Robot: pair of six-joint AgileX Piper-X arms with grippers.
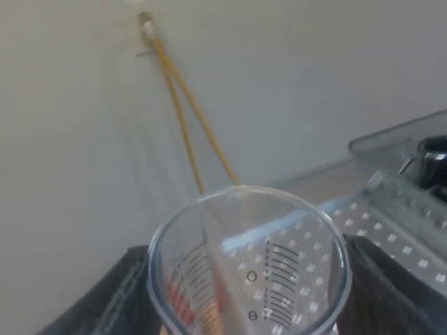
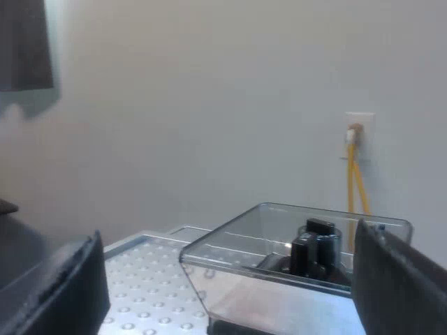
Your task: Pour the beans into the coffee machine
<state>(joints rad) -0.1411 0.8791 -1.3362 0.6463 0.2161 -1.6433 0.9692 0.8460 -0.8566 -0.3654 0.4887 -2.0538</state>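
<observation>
Left jaws: your left gripper (image 1: 248, 310) is gripping the measuring glass (image 1: 279, 230), with black fingers (image 1: 105, 300) pressing at nine and three o'clock of its rim.
Right jaws: your right gripper (image 2: 234, 293) is hanging wide open, holding nothing and framing the bean hopper (image 2: 293, 244).
Task's thing: the glass is riding in the left jaws near the espresso machine (image 2: 147, 279), and the hopper is lying toward two o'clock from its mouth, apart. I cannot tell whether beans are inside.
Step in hand: I'm judging you're carrying the glass to the hopper. Be bringing the lip over the open hopper before tipping, then rolling slowly so beans aren't skipping off.
Materials: the glass is looking clear, round, thin-walled and printed with graduations, probably slick. The hopper is clear and boxy with rounded corners. The machine top is showing pale metal with raised dots.
</observation>
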